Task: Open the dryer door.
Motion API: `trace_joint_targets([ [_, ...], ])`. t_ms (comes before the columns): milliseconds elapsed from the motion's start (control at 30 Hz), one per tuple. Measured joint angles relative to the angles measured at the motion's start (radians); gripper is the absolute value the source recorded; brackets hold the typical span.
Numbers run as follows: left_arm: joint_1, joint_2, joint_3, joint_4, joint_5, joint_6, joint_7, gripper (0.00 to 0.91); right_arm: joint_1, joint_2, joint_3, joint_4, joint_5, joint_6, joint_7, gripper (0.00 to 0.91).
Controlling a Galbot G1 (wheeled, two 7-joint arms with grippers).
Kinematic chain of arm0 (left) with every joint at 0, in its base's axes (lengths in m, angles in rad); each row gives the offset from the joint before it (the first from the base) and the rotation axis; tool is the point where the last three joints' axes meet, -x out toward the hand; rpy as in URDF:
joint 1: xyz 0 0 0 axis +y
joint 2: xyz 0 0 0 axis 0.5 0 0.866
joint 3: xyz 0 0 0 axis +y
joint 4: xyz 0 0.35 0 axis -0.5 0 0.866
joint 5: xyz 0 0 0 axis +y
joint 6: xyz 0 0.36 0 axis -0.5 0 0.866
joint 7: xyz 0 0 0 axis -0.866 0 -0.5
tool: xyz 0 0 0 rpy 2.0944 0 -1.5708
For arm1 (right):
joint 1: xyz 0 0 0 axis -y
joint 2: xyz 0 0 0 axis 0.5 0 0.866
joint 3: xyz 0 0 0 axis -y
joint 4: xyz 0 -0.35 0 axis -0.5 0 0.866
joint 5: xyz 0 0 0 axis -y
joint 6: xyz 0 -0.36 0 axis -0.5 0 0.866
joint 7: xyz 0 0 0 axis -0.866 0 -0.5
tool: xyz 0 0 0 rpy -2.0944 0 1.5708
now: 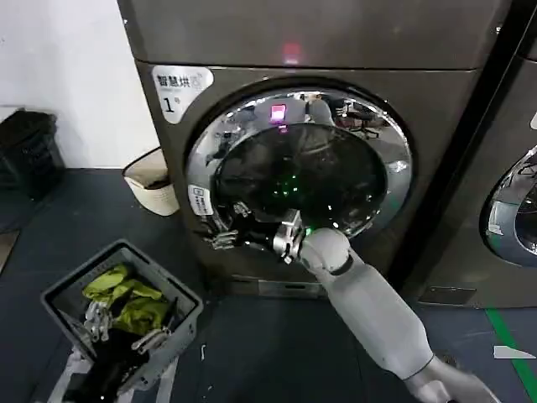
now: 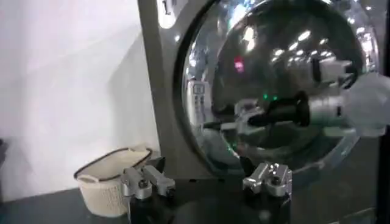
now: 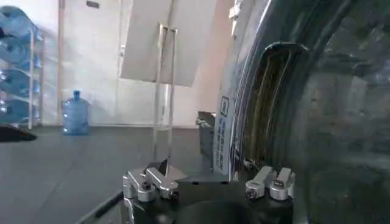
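**A:** Starting nearest the robot, what is sitting there?

**B:** The left gripper [image 1: 122,329] is hanging low on the robot's left, above a grey laundry basket [image 1: 180,294] on the dark floor [image 1: 277,353]. Yellow-green cloth [image 1: 126,298] is lying in the basket. The gripper's fingers [image 2: 143,182] are standing wide apart, holding nothing.

**A:** And the other arm?

**B:** The right arm [image 1: 377,315] is reaching forward and to the left, up to the machine. The right gripper [image 1: 225,227] is pressing in at the lower left rim of the dryer door [image 1: 336,180]. Its fingers [image 3: 149,182] are spread wide beside the chrome ring, just at the door's edge recess; whether they are touching it, I cannot tell.

**A:** Where is the door itself?

**B:** It is sitting in the front of the grey machine marked "1" [image 1: 171,104], seemingly flush against the panel, its dark glass reflecting lights. A cream woven basket [image 1: 151,180] is standing on the floor beside the machine, against the white wall [image 1: 59,75].
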Motion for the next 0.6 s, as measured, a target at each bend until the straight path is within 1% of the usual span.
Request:
trace_joint_targets([
  [100,-0.037,0.023,-0.02,0.031,-0.045,0.006,0.004,0.907,-0.017,-0.006,0.012,0.022,0.0,-0.014,-0.043,0.907],
  [167,-0.064,0.044,-0.034,0.053,-0.075,0.024,0.007,0.907,-0.029,-0.016,0.021,0.036,-0.001,-0.022,-0.073,0.907],
  [267,-0.109,0.079,-0.058,0.088,-0.09,0.044,0.023,0.907,-0.049,-0.031,0.04,0.06,-0.001,-0.039,-0.125,0.907],
  [333,-0.14,0.107,-0.07,0.112,-0.1,0.062,0.032,0.907,-0.066,-0.044,0.056,0.078,-0.001,-0.04,-0.169,0.907],
  [400,-0.172,0.137,-0.079,0.139,-0.142,0.076,0.039,0.907,-0.088,-0.059,0.074,0.1,-0.001,-0.039,-0.215,0.907],
  [600,-0.279,0.215,-0.066,0.225,-0.24,0.089,0.036,0.907,-0.166,-0.102,0.12,0.172,0.001,-0.029,-0.306,0.907],
])
